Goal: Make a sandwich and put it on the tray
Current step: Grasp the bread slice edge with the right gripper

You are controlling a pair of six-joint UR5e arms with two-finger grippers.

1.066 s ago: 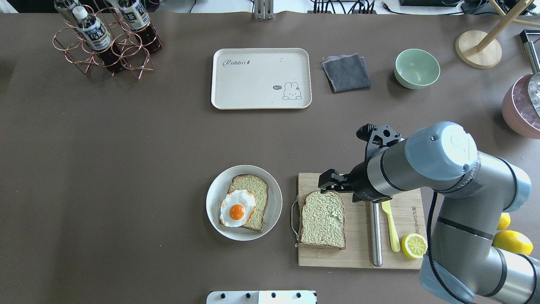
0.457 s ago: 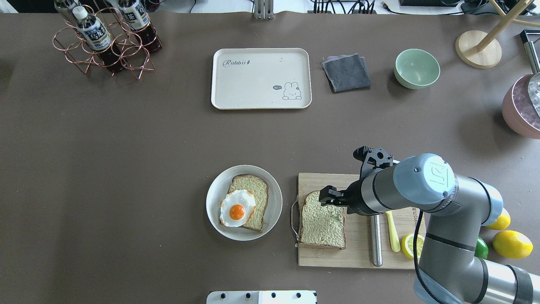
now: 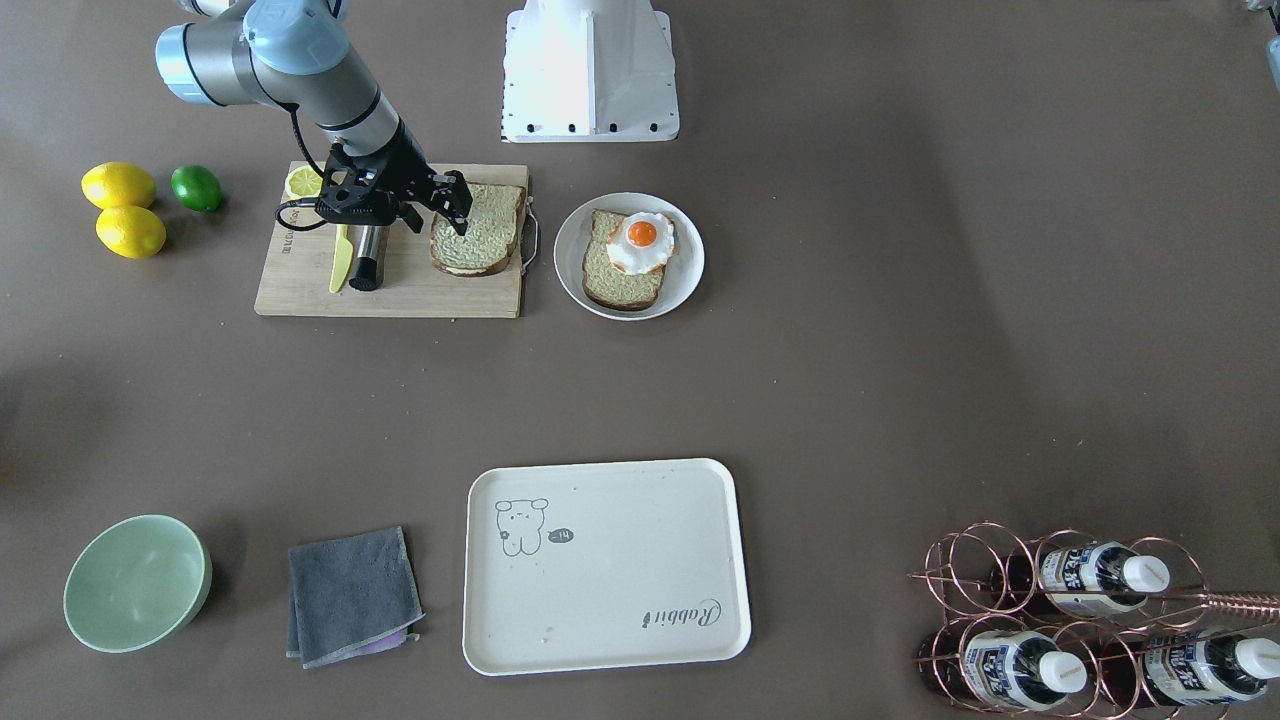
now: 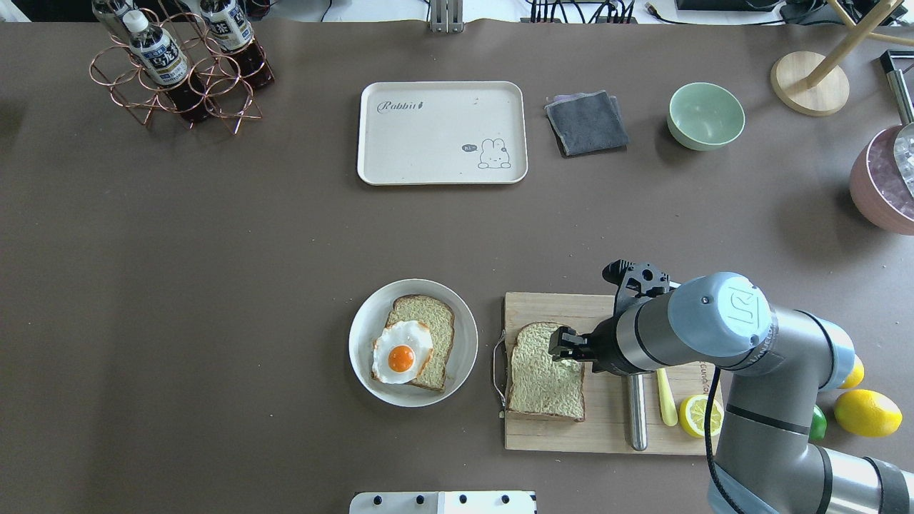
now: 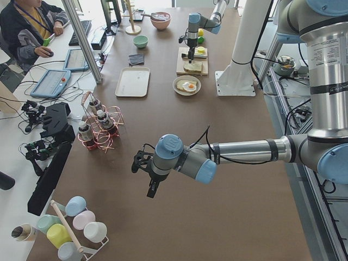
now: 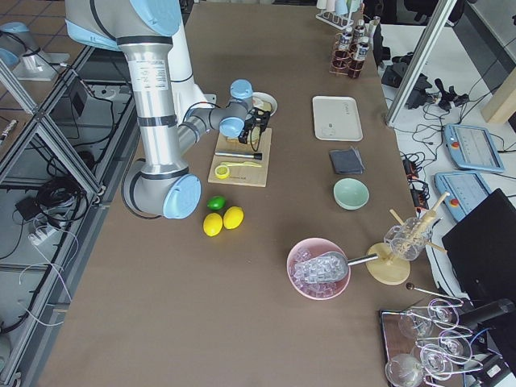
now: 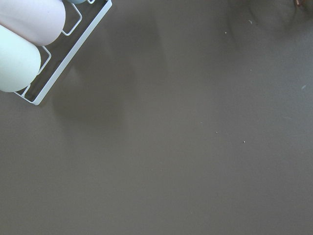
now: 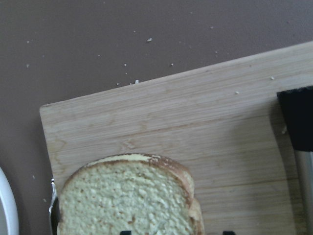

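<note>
On plate (image 4: pixel 465 343): toast (image 4: pixel 434 321) under egg (image 4: pixel 401 354) | right hand (image 4: pixel 563 348) apart over second toast (image 4: pixel 543 382) | left hand (image 5: pixel 144 176): cannot tell if apart or together, empty over table

Centred on a long desk (image 4: pixel 214 250) under a matte brown cover, lit evenly and softly from above, with only faint shadows. Had a white side bench (image 5: pixel 12 136) running along the desk's far edge, set off from it by slanting aluminium posts (image 5: pixel 81 41). Showed reddish-brown floor tiles (image 6: pixel 28 10) on the near side, with grey metal framing (image 6: pixel 56 143) standing over them.
</note>
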